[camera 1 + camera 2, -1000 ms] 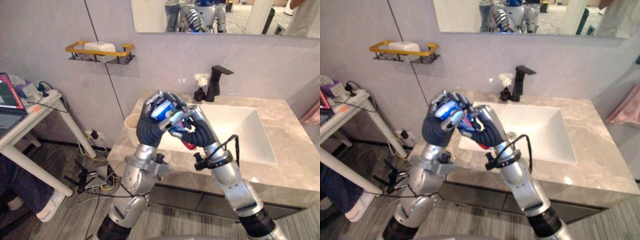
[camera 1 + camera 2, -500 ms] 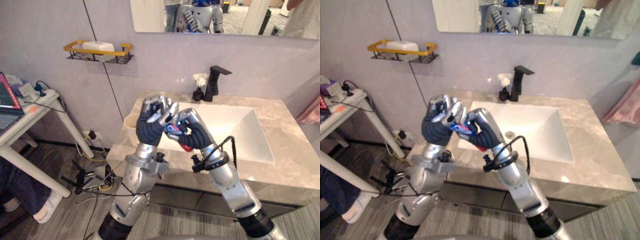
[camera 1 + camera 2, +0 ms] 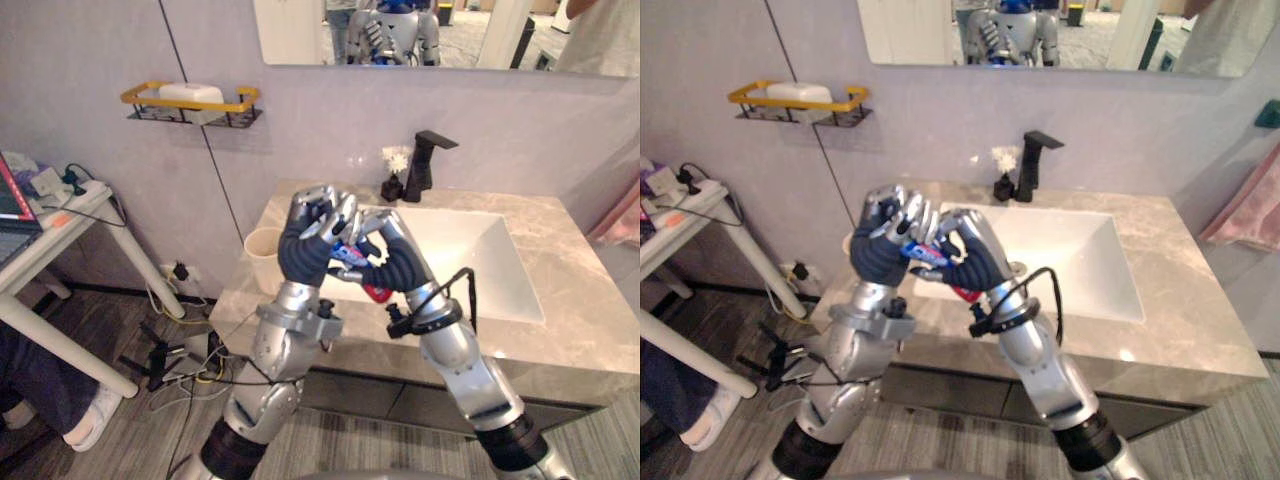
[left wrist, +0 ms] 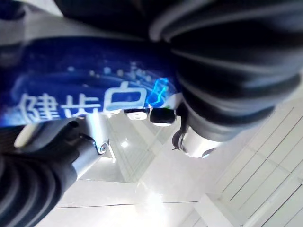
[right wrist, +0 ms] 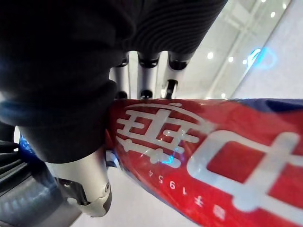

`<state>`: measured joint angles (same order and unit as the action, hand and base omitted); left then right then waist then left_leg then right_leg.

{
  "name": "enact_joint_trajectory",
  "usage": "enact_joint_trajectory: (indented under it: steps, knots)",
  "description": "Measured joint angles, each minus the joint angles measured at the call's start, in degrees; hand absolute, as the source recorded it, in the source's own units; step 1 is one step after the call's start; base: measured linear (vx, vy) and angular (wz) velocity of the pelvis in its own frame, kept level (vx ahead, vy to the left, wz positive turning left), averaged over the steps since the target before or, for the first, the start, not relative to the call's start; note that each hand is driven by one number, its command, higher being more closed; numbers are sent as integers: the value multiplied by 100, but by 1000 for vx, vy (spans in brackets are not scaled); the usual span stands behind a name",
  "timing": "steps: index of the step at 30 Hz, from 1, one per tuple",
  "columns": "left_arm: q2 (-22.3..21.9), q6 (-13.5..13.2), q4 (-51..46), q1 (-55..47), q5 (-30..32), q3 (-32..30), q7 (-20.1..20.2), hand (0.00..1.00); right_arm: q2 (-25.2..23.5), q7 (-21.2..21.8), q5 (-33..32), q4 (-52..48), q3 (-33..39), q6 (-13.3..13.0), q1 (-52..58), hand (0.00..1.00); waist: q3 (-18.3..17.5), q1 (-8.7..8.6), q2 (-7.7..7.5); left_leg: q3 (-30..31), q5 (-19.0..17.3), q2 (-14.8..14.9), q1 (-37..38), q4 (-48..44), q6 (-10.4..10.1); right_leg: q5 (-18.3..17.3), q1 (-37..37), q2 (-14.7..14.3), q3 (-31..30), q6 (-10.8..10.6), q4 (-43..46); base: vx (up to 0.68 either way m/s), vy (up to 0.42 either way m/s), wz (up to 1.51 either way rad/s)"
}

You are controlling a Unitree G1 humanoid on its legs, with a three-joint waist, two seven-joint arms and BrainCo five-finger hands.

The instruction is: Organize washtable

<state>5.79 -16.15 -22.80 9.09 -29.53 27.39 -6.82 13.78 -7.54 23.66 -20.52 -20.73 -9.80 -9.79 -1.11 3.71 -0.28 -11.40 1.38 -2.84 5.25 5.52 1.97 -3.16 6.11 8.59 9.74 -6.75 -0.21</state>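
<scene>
Overhead, toothpaste tube (image 3: 374,291) hung above the desk's (image 3: 590,335) front left corner, gripped at one end: left hand (image 3: 303,250) curled round the blue end, right hand (image 3: 402,265) opening at the red. Beige cup (image 3: 263,246) stood at desk's left edge.

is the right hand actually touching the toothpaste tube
Touching. The right wrist view shows the right hand opening at the red end of the toothpaste tube, the tube still resting against it.
</scene>
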Motion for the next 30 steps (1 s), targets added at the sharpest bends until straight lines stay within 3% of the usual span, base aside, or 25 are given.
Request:
enact_joint_trajectory:
  steps: [4, 8, 17, 20, 25, 30]
  knots:
    - [-5, 5, 91, 105, 1, -4, -77, 100, -31, -20, 58, 0, 163, -7, -1, 0, 0, -1, 0, -40, 0, 4, -1, 0, 0, 20, -22, -4, -41, -1, -1, -19, 4, -6]
    - [-4, 5, 94, 105, 2, -68, -105, 100, -17, -83, 131, -2, 345, -114, -1, 0, 4, -135, -5, -77, 0, 5, 0, 0, 0, 41, -35, -3, -73, -4, -9, -23, 8, -5]
    - [-134, 15, 100, 128, 44, -107, -92, 100, 20, -114, 166, -62, 848, -335, 46, 0, 7, -236, -6, -288, -5, 56, 0, 2, -4, 102, -143, -53, -285, 21, -11, -27, 5, -13]
    - [-168, 15, 108, 127, 48, -309, -90, 100, 15, -128, 142, -109, 1309, -340, 181, 0, 9, -293, 0, -330, -7, 68, 1, 1, -7, 104, -176, -68, -342, 22, -13, -16, 3, -9]
    - [32, 63, 218, 55, 58, -643, -95, 100, 9, -508, -498, -157, 2728, -222, 303, 0, 9, -305, 4, -389, -10, 76, 0, 0, -9, 134, -195, -76, -390, 22, -46, -5, 6, -7]
    - [12, 72, 198, 28, 59, -737, -85, 100, 9, -490, -1058, -507, 3169, -280, 653, 0, 11, -326, 18, -489, -30, 87, -1, -1, -30, 178, -222, -92, -497, 23, -110, -8, 5, -11]
